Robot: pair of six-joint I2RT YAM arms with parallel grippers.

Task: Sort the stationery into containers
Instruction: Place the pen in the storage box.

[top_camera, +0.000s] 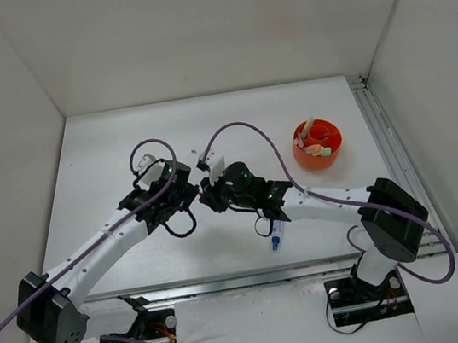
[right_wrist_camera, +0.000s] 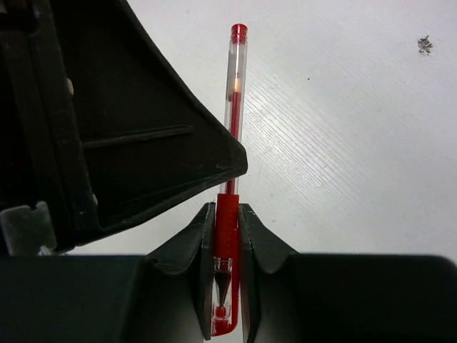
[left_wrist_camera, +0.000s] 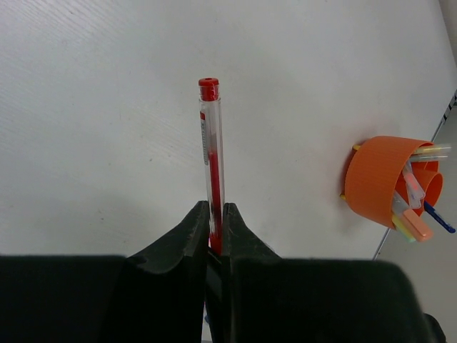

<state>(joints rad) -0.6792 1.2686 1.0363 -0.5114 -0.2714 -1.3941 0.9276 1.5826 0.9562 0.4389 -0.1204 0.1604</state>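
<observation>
A red pen with a clear barrel (left_wrist_camera: 212, 150) is held between both grippers above the table. My left gripper (left_wrist_camera: 216, 211) is shut on its barrel. My right gripper (right_wrist_camera: 226, 211) is shut on its red cap end (right_wrist_camera: 226, 229). In the top view the two grippers meet at mid-table, the left gripper (top_camera: 189, 191) against the right gripper (top_camera: 210, 197). The orange cup (top_camera: 317, 143) stands to the right and holds several pens and markers; it also shows in the left wrist view (left_wrist_camera: 378, 179). A blue-capped clear pen (top_camera: 276, 235) lies on the table under the right arm.
White walls enclose the table on three sides. A metal rail (top_camera: 384, 140) runs along the right edge, close to the cup. The left gripper's black finger (right_wrist_camera: 128, 128) fills the upper left of the right wrist view. Purple cables loop above both arms.
</observation>
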